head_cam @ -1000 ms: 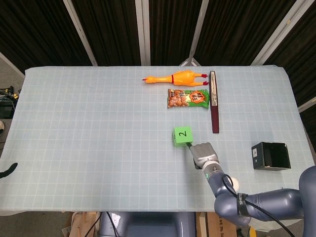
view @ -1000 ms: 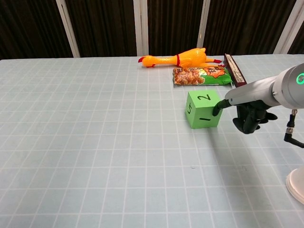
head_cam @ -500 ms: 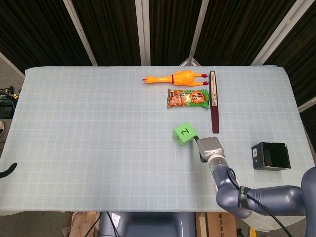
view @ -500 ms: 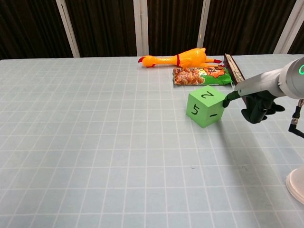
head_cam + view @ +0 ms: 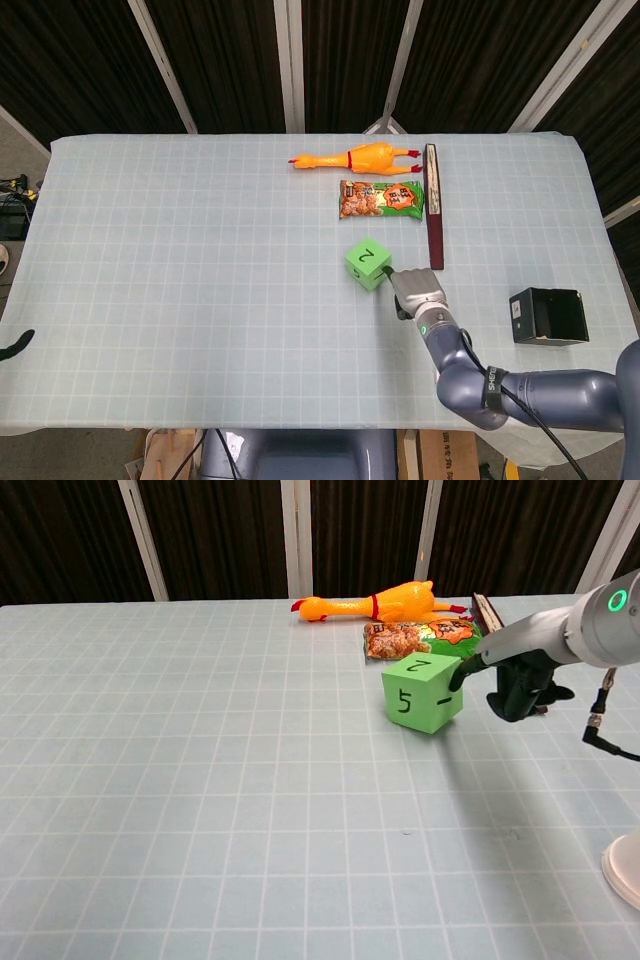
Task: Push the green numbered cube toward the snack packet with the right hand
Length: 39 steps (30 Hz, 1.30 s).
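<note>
The robot's right hand (image 5: 520, 685) pressed one extended fingertip (image 5: 457, 678) against the side of the green numbered cube (image 5: 421, 690), its other fingers curled in and holding nothing. The cube sat turned at an angle on the table (image 5: 200, 300), just to the left of the hand, with the snack packet (image 5: 381, 199) lying a short way beyond it. Farther past the hand lay a rubber chicken (image 5: 358, 158) and a dark bar (image 5: 433, 206).

Cube (image 5: 368, 264) mid-frame on desk (image 5: 180, 300); snack packet (image 5: 381, 200) just above it, right robot hand (image 5: 418, 293) touching cube's lower right.
</note>
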Each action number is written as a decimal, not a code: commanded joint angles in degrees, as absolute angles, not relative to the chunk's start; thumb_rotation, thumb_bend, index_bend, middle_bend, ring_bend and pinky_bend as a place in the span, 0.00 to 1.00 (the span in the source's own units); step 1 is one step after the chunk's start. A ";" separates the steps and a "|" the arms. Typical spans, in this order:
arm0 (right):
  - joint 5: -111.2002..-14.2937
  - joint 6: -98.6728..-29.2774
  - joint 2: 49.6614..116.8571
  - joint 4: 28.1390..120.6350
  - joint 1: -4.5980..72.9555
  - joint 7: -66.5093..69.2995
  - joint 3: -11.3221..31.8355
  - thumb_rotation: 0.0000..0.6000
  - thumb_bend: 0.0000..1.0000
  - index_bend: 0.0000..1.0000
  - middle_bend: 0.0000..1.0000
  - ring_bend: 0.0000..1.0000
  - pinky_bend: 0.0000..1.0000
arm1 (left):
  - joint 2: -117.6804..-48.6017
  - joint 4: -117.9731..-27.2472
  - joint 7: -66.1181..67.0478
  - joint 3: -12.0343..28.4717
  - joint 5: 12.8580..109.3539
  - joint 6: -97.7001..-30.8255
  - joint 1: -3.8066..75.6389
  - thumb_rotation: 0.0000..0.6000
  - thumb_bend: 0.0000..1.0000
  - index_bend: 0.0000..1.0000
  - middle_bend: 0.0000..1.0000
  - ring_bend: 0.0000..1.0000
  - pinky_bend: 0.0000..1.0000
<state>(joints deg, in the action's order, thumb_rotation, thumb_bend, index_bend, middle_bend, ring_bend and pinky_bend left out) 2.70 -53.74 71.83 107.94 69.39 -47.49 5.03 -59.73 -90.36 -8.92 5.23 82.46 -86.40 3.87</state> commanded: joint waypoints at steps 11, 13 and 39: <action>8.92 -51.77 74.30 101.07 72.52 -48.84 4.70 1.00 0.79 0.12 0.83 0.81 0.80 | -59.64 -90.18 -9.15 5.46 82.00 -85.99 4.03 1.00 0.27 0.00 0.00 0.00 0.14; 9.05 -51.45 74.28 100.68 72.42 -48.61 4.63 1.00 0.79 0.12 0.83 0.81 0.80 | -59.68 -90.21 -8.96 5.46 81.95 -85.91 4.06 1.00 0.27 0.00 0.00 0.00 0.14; 6.85 -51.75 73.24 94.08 72.13 -46.89 2.98 1.00 0.79 0.12 0.79 0.73 0.73 | -60.12 -90.48 -7.50 5.67 81.62 -86.25 3.99 1.00 0.27 0.00 0.00 0.00 0.14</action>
<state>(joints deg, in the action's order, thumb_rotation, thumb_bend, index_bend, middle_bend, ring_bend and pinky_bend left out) 8.10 -48.30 73.93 93.37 72.03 -46.55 3.51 -60.12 -90.49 -7.48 5.65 81.64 -86.23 4.00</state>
